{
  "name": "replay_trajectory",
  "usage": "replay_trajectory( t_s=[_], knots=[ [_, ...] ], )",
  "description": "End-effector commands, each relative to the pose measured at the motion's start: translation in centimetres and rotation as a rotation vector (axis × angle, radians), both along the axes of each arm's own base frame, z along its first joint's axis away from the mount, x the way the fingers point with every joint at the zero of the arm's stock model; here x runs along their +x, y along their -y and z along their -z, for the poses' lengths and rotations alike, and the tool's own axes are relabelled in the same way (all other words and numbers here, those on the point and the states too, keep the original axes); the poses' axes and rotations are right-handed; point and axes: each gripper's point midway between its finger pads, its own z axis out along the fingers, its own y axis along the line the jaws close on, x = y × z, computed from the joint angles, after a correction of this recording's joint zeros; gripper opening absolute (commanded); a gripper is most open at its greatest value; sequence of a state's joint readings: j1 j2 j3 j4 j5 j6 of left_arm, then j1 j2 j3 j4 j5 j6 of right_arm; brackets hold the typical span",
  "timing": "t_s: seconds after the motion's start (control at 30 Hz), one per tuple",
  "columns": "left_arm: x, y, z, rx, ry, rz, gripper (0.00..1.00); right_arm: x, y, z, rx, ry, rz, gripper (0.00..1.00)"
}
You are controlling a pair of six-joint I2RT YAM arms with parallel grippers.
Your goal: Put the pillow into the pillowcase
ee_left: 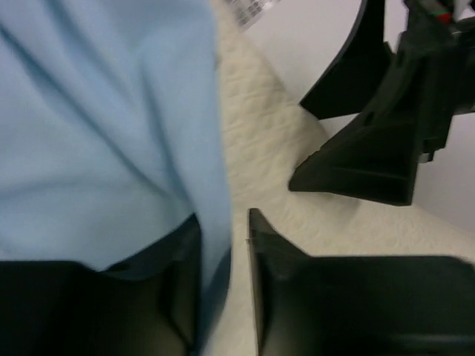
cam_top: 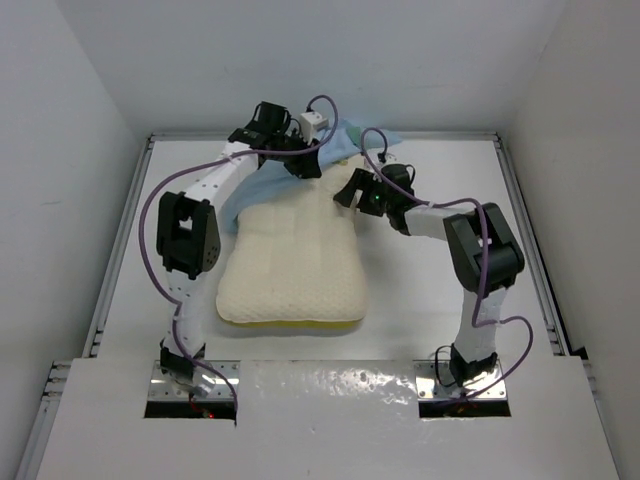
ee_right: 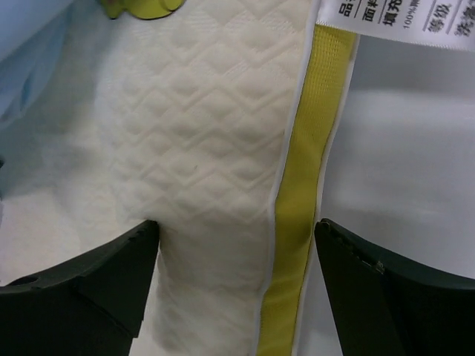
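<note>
The large cream-white, quilted rectangular pillow [cam_top: 290,270] lies flat in the middle of the white table [cam_top: 430,300], one short end towards the arm bases. The thin, plain light-blue satin pillowcase [cam_top: 345,148] is bunched at the pillow's far end, draped over its far left corner and spilling onto the table behind. The left gripper [ee_left: 224,252] reaches over that far end with its jaws drawn almost together, a fold of the blue cloth pinched between the two black fingers [ee_left: 297,297] (the cloth hangs down over the left one and hides most of it). The right gripper [ee_right: 236,226] hovers at the pillow's far right side with its jaws spread wide, one finger over the quilted top and the other over bare table; they straddle the yellow edge trim [ee_right: 304,185] and hold nothing. A white printed tag [ee_right: 393,22] sticks out from that trim, and a small yellow logo [ee_right: 145,7] shows at the upper edge of the right wrist view.
</note>
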State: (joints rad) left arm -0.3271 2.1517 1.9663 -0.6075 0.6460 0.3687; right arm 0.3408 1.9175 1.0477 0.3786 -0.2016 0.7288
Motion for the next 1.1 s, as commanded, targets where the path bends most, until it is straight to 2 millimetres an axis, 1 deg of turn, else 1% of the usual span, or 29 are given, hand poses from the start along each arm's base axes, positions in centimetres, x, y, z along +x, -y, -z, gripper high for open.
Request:
replay_trajectory(
  t_s=[0.0,0.07,0.1,0.13,0.17,0.2,0.23,0.27,0.3,0.33,0.37,0.43,0.47,0.5,0.53,0.57,0.6,0.63,0.7,0.73,0.77,0.8,0.83,0.87,0.9,0.97,1.0,1.03,1.07],
  knots=[
    [2.4,1.5,-0.9,-0.006,0.095,-0.027,0.3,4.2,-1.1,-3.1,0.15,0.104,0.058,0.84],
    [4.1,1.2,-0.2,0.029,0.119,-0.064,0.41,5.0,-1.8,-2.9,0.159,0.104,0.039,0.84],
    [4.7,1.3,1.9,0.052,0.101,-0.066,0.47,5.9,-2.3,-3.2,0.166,0.106,0.029,0.83],
    [5.6,1.5,1.3,0.05,0.128,-0.072,0.49,6.1,-2.5,-1.2,0.155,0.062,0.028,0.82],
    [6.2,1.7,1.8,0.064,0.139,-0.081,0.51,6.4,-2.4,-0.6,0.148,0.048,0.038,0.81],
    [6.8,1.7,3.2,0.082,0.133,-0.091,0.52,6.6,-2.3,0.0,0.138,0.032,0.052,0.81],
    [7.6,1.9,2.7,0.079,0.171,-0.102,0.53,6.8,-2.1,0.8,0.13,0.021,0.066,0.81],
    [8.5,1.6,3.0,0.105,0.197,-0.138,0.53,7.0,-1.7,1.3,0.122,0.018,0.087,0.81],
    [9.1,1.4,3.3,0.115,0.21,-0.165,0.54,7.1,-1.8,1.4,0.122,0.019,0.09,0.81],
    [10.1,1.4,2.8,0.108,0.25,-0.194,0.54,7.2,-1.8,1.9,0.117,0.013,0.091,0.8],
    [10.9,0.9,2.7,0.124,0.272,-0.235,0.55,7.5,-1.9,1.8,0.12,0.019,0.091,0.79],
    [12.0,0.4,2.4,0.134,0.31,-0.281,0.55,7.7,-2.1,2.4,0.119,0.007,0.085,0.66],
    [12.5,-0.1,2.2,0.16,0.331,-0.317,0.49,7.9,-2.3,2.4,0.121,0.007,0.077,0.58],
    [12.9,-0.5,2.0,0.176,0.354,-0.338,0.41,7.8,-2.4,2.6,0.124,0.0,0.067,0.38],
    [13.2,-0.8,1.8,0.189,0.366,-0.357,0.32,7.6,-2.6,2.8,0.125,-0.003,0.061,0.24],
    [13.5,-1.4,1.1,0.202,0.385,-0.387,0.09,7.3,-2.5,2.8,0.124,0.004,0.055,0.11],
    [13.6,-1.7,0.6,0.204,0.393,-0.397,0.0,7.1,-2.5,2.7,0.118,0.011,0.052,0.0],
    [13.5,-1.7,0.0,0.197,0.399,-0.401,0.0,6.8,-2.6,2.4,0.113,0.022,0.04,0.0],
    [13.1,-1.0,-3.1,0.114,0.411,-0.368,0.0,5.8,-3.0,1.4,0.069,0.061,-0.014,0.0],
    [12.3,0.2,-4.4,0.032,0.391,-0.288,0.0,5.2,-3.2,1.2,0.02,0.089,-0.054,0.0],
    [11.7,1.1,-5.7,-0.044,0.353,-0.267,0.0,4.7,-3.6,-0.1,-0.001,0.114,-0.085,0.0],
    [11.4,1.4,-7.6,-0.127,0.341,-0.235,0.0,3.8,-4.7,-0.8,-0.021,0.139,-0.141,0.0],
    [9.4,3.3,-8.8,-0.257,0.247,-0.139,0.0,2.8,-5.1,-0.9,-0.082,0.183,-0.214,0.0],
    [8.6,4.1,-10.1,-0.318,0.232,-0.092,0.0,2.0,-5.8,-1.8,-0.098,0.22,-0.268,0.0],
    [6.9,5.2,-10.9,-0.373,0.188,-0.011,0.0,0.7,-7.2,-3.8,-0.099,0.277,-0.345,0.0],
    [5.1,6.0,-12.3,-0.432,0.124,0.038,0.0,-1.0,-8.0,-4.8,-0.15,0.347,-0.456,0.0],
    [4.2,6.6,-12.9,-0.447,0.108,0.072,0.0,-1.9,-8.7,-6.5,-0.152,0.39,-0.501,0.0],
    [2.8,6.9,-13.6,-0.465,0.093,0.128,0.0,-2.6,-9.0,-7.2,-0.161,0.417,-0.558,0.0],
    [2.0,7.2,-13.4,-0.461,0.065,0.154,0.0,-3.0,-9.3,-7.9,-0.159,0.439,-0.585,0.0]
  ],
)
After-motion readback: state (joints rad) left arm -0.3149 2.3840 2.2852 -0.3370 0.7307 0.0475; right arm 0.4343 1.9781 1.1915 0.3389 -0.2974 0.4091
